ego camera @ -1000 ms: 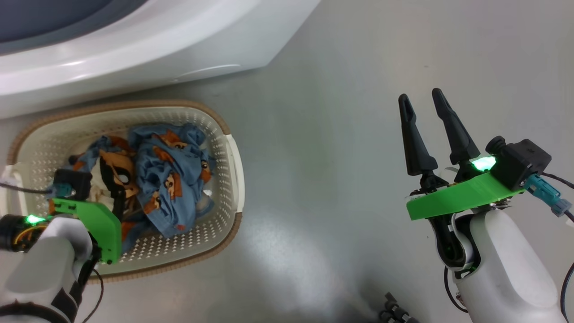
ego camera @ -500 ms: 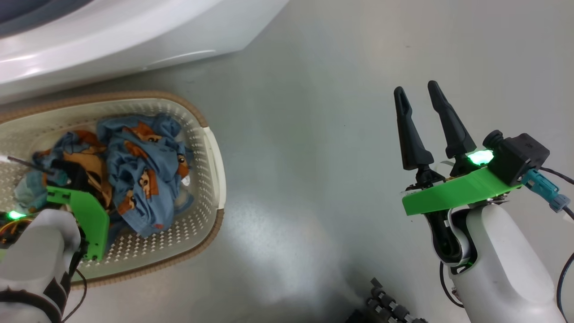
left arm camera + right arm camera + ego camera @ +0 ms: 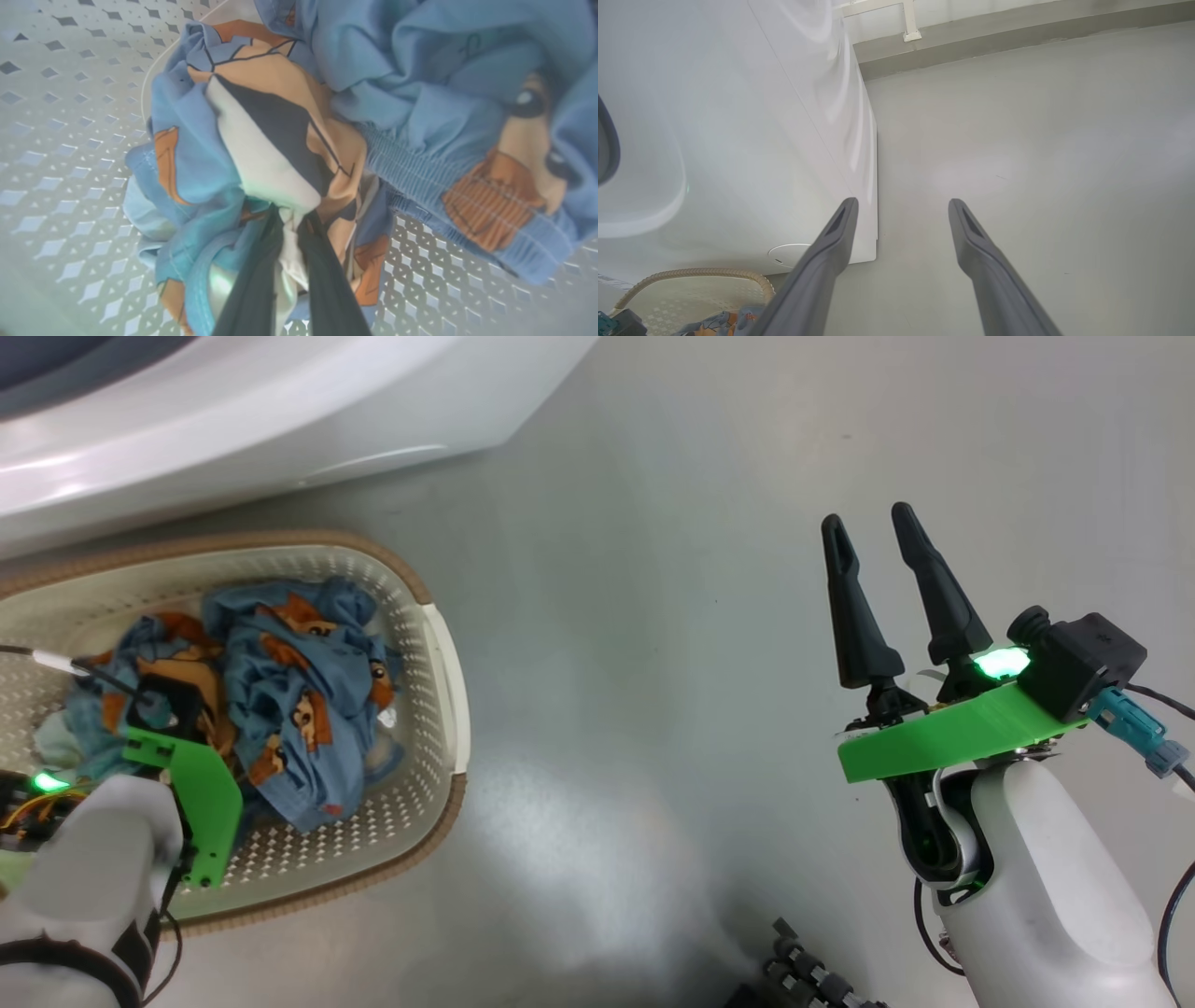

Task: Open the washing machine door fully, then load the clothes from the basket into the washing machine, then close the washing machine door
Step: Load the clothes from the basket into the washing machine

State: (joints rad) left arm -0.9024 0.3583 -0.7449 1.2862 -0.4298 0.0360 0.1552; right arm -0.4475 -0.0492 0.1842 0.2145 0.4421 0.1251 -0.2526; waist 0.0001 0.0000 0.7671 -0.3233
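Clothes [image 3: 289, 691] lie heaped in the basket [image 3: 446, 709], which stands on the floor [image 3: 653, 663] just beside the washing machine [image 3: 280, 420]. We see our left end effector [image 3: 292, 219] down in the basket, fingers pinching a fold of the clothes. Our right end effector [image 3: 868, 523] hangs spread and empty above bare floor, well apart from the basket.

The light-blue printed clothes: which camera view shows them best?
The left wrist view: the light-blue clothes with orange-brown figures appear close, folds and print clear. The head view shows the whole pile, smaller; the right wrist view, a scrap at its bottom.
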